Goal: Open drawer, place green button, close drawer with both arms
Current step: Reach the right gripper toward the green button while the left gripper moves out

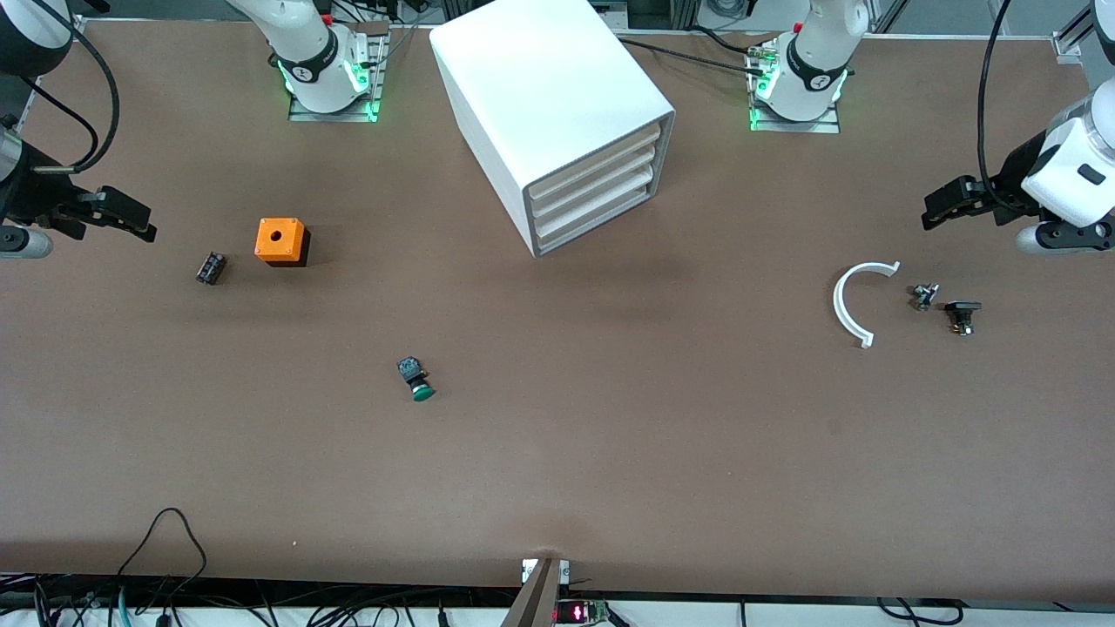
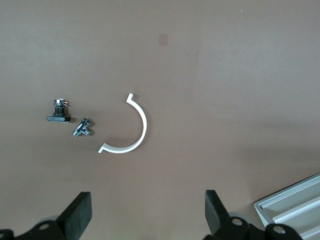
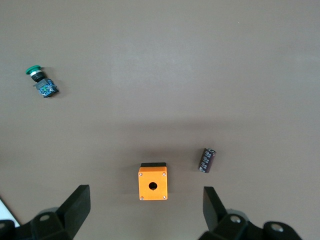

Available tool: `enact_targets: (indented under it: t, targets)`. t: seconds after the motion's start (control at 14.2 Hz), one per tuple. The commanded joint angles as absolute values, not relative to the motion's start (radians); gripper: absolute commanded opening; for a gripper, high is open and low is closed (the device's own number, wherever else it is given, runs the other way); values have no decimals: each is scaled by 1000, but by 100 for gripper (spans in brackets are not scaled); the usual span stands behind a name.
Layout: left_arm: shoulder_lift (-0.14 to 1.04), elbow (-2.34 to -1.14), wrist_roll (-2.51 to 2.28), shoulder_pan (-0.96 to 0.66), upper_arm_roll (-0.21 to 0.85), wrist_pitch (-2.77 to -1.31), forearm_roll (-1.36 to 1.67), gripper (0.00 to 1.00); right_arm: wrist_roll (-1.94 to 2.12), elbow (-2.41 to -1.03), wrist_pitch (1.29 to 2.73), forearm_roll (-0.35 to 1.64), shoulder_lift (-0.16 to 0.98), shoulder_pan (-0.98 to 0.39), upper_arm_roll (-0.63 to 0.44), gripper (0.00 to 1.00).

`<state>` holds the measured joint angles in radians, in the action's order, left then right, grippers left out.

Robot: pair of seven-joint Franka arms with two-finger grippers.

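The button (image 1: pixel 415 379) lies on its side low of centre in the front view, well apart from everything, its long axis tilted down the frame, green cap (image 1: pixel 423 393) toward the camera and dark blue body pointing up toward the cabinet (image 1: pixel 549 113). That cabinet is a smooth white box at upper centre, turned at an angle; the drawer (image 1: pixel 601 218), lowest of four shallow trays, sits flush in the grey-edged front. The table (image 1: pixel 610 453) is matte brown. At the frame's left edge the right gripper (image 1: pixel 122 216) hangs over bare table with fingers spread, near an orange cube (image 1: pixel 280 241) with a round hole and a small black part (image 1: pixel 211 267). At the right edge the left gripper (image 1: pixel 945 205) hangs likewise spread, above a thin white arc (image 1: pixel 849 300), a metal fitting (image 1: pixel 924 295) and a black piece (image 1: pixel 962 314).
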<state>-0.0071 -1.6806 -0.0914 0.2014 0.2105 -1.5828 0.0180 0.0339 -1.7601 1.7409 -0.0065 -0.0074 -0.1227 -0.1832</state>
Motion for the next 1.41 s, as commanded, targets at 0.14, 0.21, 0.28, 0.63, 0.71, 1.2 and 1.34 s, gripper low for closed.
enact_targets:
  t: [0.14, 0.21, 0.28, 0.63, 0.71, 1.2, 1.34]
  targets:
    - [-6, -1671, -57, 212, 218, -1583, 2, 100, 34, -1730, 1721, 32, 18, -126, -181, 100]
    - [-6, -1671, -57, 212, 219, -1585, 3, 100, 40, -1730, 1721, 32, 18, -123, -184, 100]
    - [-6, -1669, -57, 212, 219, -1585, 5, 100, 41, -1730, 1721, 32, 18, -123, -184, 100]
    - [15, -1646, -66, 201, 229, -1580, 5, 100, 41, -1730, 1736, 35, 60, -126, -183, 100]
    - [24, -1646, -67, 196, 232, -1571, 3, 100, 41, -1727, 1750, 49, 75, -130, -181, 100]
    - [103, -1601, -57, 187, 249, -1536, 8, 100, 41, -1727, 1933, 61, 283, -221, -178, 100]
    - [161, -1638, -49, 173, 249, -1543, 8, 100, 34, -1723, 1994, 54, 343, -302, -179, 100]
